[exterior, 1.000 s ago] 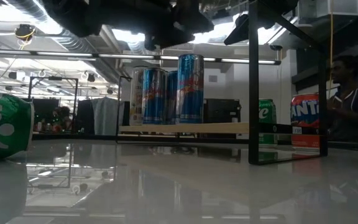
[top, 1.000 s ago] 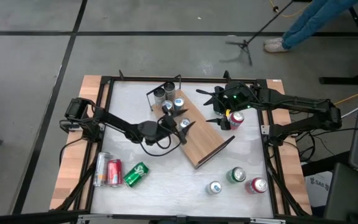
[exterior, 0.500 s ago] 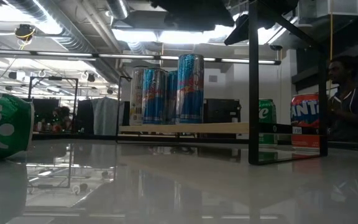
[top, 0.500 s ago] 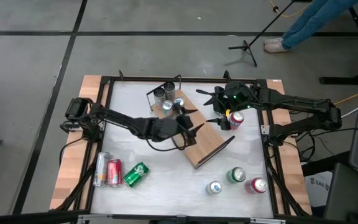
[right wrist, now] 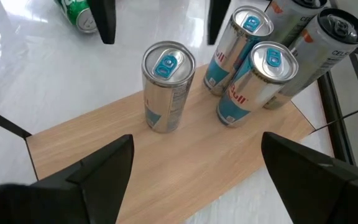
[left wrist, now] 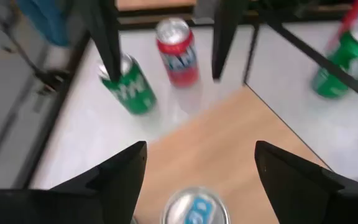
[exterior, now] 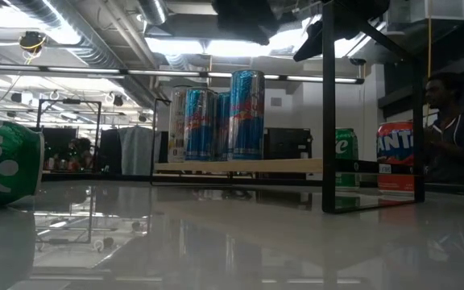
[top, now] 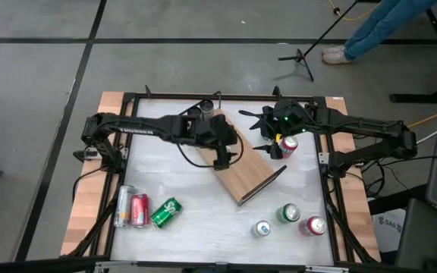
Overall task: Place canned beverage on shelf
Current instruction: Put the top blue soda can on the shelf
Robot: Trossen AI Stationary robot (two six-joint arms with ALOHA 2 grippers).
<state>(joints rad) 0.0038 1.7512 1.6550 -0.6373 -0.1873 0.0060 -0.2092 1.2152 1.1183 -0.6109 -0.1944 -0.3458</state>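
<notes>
The left gripper (left wrist: 194,177) was held open and empty above the shelf (top: 245,163), a silver can (left wrist: 191,208) standing upright directly beneath it, evidently just set down. The right gripper (right wrist: 194,165), likewise open, was poised beside the board, overlooking the grouped cans (right wrist: 253,62).

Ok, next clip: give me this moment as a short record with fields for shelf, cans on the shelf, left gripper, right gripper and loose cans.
shelf: wooden board, lying diagonally mid-table
cans on the shelf: slim silver-blue cans upright at one end
left gripper: open, above the shelf, holding nothing
right gripper: open, empty, beside a red can
loose cans: three lying on the left, five upright on the right
</notes>
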